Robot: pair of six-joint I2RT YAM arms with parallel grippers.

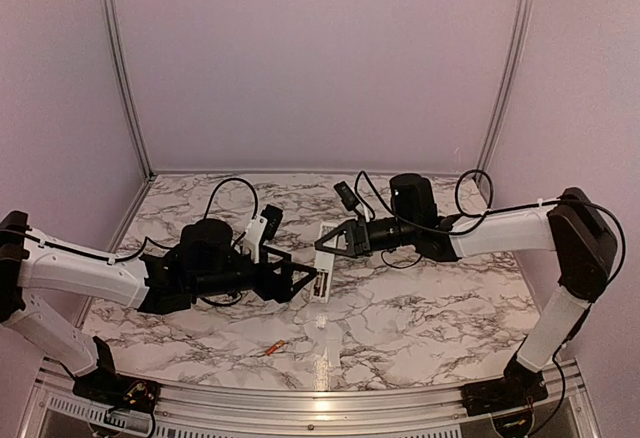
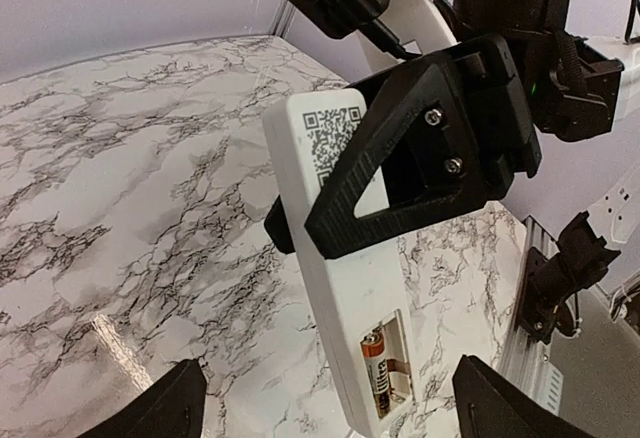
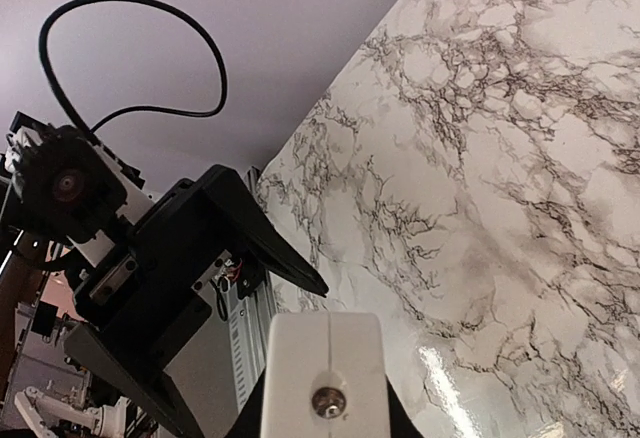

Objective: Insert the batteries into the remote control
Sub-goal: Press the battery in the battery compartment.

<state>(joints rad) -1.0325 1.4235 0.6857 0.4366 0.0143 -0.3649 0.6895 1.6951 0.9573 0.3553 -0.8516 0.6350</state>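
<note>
The white remote control (image 1: 323, 260) hangs above the table's middle, with my right gripper (image 1: 335, 243) shut on its upper part. In the left wrist view its back (image 2: 350, 288) faces me, with a QR label and an open compartment. One orange-copper battery (image 2: 378, 368) lies in that compartment, beside a bare slot. My left gripper (image 1: 303, 274) is just left of the remote's lower end, jaws wide open and holding nothing. A second battery (image 1: 271, 349) lies on the marble near the front. The right wrist view shows the remote's end (image 3: 325, 368) between its dark fingers.
Light reflects off the marble table (image 1: 430, 308) below the remote. Purple walls close in the back and sides. A metal rail (image 1: 300, 398) runs along the front edge. Loose black cables loop over both wrists.
</note>
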